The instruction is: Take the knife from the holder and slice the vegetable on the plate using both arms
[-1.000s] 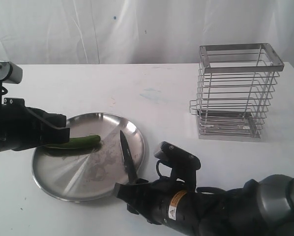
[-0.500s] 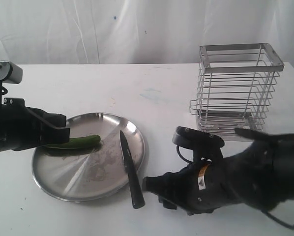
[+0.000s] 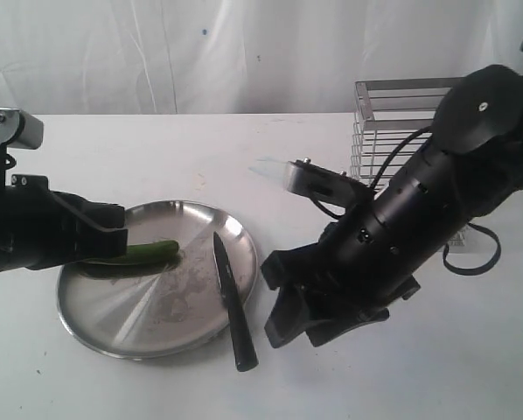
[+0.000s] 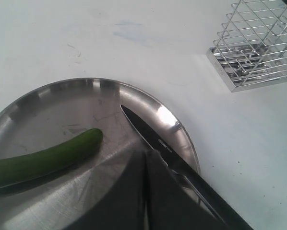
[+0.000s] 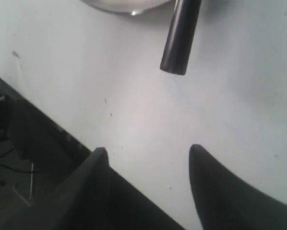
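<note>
The steel plate holds the green vegetable on its left half. Across the plate's right rim lies the black knife, blade on the plate and handle on the table. My left gripper is shut and empty, high over the left part of the plate; its tips sit well left of the knife blade. My right gripper hangs open just right of the knife handle, its fingers apart over bare table. The wire holder stands empty at the back right.
My raised right arm covers part of the holder. White table surface lies behind the plate, and a white curtain backs the scene. The dark table edge shows near the right gripper.
The right gripper has let go of the knife handle and risen up and to the right, leaving the knife across the plate's rim. The left arm has stayed put.
</note>
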